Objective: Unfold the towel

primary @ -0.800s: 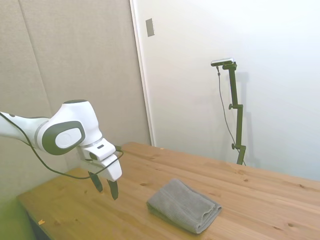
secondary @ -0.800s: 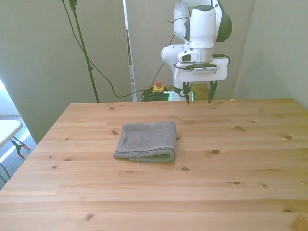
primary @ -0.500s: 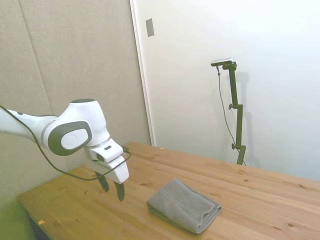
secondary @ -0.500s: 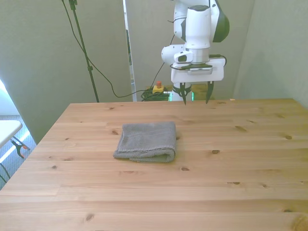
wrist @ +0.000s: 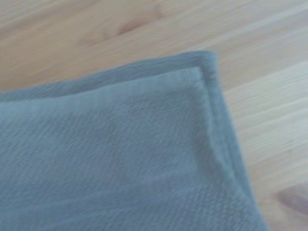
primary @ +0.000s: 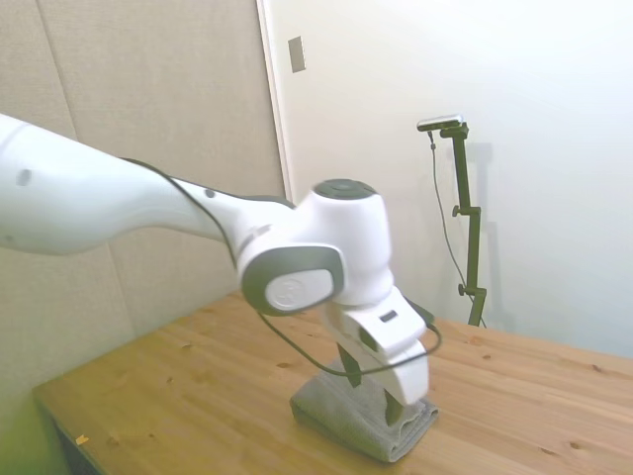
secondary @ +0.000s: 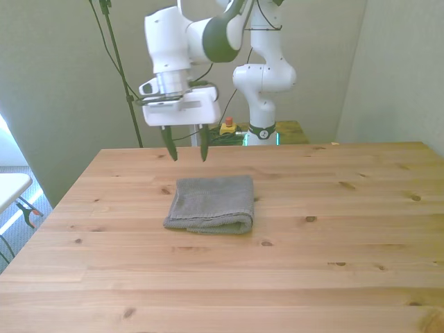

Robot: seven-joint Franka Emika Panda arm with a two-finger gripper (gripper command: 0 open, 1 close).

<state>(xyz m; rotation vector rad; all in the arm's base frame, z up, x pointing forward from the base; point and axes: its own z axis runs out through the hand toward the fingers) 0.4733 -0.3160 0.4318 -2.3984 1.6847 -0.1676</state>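
The grey towel (secondary: 211,203) lies folded on the wooden table (secondary: 333,243), its thick rolled fold toward the front view's near side. My gripper (secondary: 186,152) hangs open above the table, over the towel, toward its side on the front view's left, touching nothing. In the side view the gripper (primary: 374,392) stands in front of the towel (primary: 336,414) and hides its middle. The wrist view shows a hemmed corner of the towel (wrist: 120,154) lying on the wood, slightly blurred.
The table's far edge (secondary: 263,148) runs behind the gripper. A white-topped stand (secondary: 10,187) is off the table at the front view's left. Bare wood (secondary: 347,208) stretches toward the front view's right of the towel.
The arm has swung across from the front view's right to its left, over the table's far edge, so the gripper now hangs over the towel. The towel has not moved.
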